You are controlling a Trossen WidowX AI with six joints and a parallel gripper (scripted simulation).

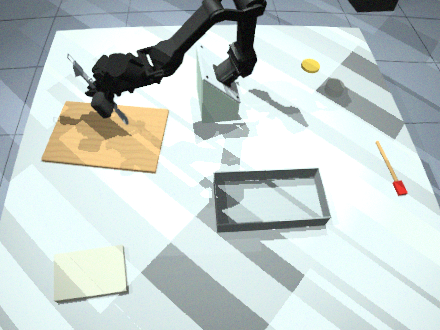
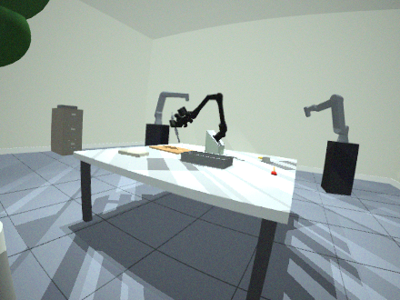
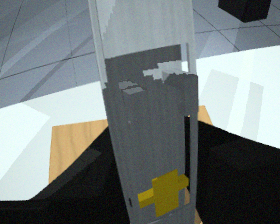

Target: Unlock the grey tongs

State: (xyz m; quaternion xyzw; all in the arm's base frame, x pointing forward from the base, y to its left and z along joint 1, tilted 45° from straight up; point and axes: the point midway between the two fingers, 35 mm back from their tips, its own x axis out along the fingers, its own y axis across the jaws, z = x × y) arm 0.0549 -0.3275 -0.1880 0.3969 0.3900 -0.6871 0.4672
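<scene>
The grey tongs (image 1: 77, 69) (image 2: 177, 135) (image 3: 150, 125) are held in the air, steeply tilted, with their lower end above the wooden board (image 1: 156, 133) (image 2: 156, 148) (image 3: 75, 136). My gripper (image 1: 96, 94) (image 2: 175, 123) is shut on the tongs around their middle part. A yellow piece (image 3: 166, 192) shows on the tongs in the wrist view. The arms of the tongs look close together; whether the lock is released cannot be told. The fingertips are hidden in the wrist view. The roasting tin (image 1: 272, 224) (image 2: 206, 160) is empty.
A pale green wedge-shaped block (image 1: 220, 107) (image 2: 214, 146) stands by the arm's base. A cream slab (image 1: 90, 273) (image 2: 133, 153) lies at the front left. A yellow disc (image 1: 310, 65), a round grey object (image 1: 335, 86) and a red-headed brush (image 1: 399, 187) lie on the right.
</scene>
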